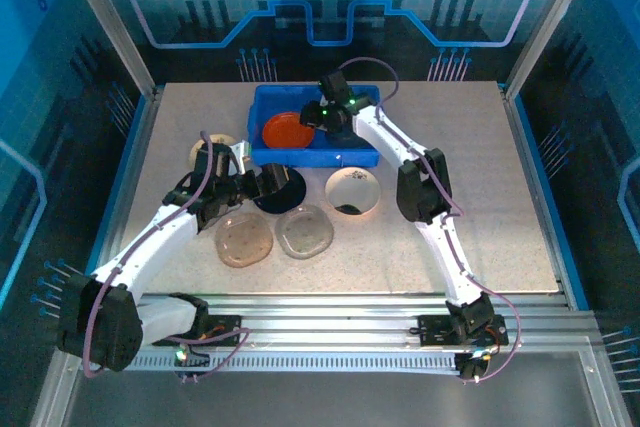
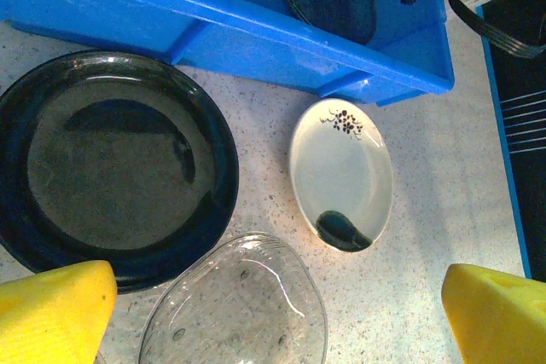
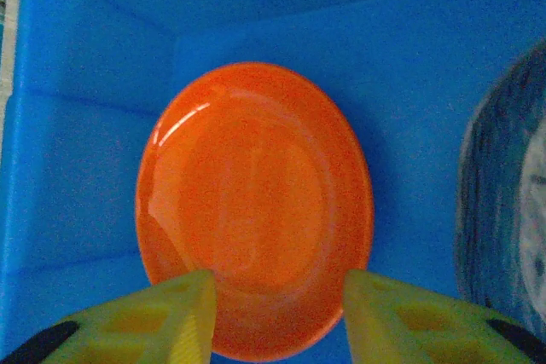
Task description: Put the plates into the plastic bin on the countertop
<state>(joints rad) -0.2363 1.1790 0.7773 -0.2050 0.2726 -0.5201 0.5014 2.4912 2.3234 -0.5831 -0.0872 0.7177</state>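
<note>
The blue plastic bin [image 1: 355,155] stands at the back of the countertop [image 1: 480,207]. An orange plate [image 3: 256,202] lies flat inside it, and a dark grey plate [image 3: 503,210] sits beside it. My right gripper [image 3: 277,313] hovers open over the orange plate's near rim, its fingers apart. On the countertop lie a glossy black plate [image 2: 111,164], a cream plate with dark marks [image 2: 341,172] and a clear plate [image 2: 235,304]. My left gripper [image 2: 277,330] hangs wide open above the clear plate and the black plate's edge, holding nothing.
A second clear brownish plate [image 1: 243,240] lies left of the first clear plate [image 1: 304,231]. Another cream plate [image 1: 203,150] sits half hidden behind my left arm. A metal frame [image 1: 350,307] edges the near side, and the countertop's right half is bare.
</note>
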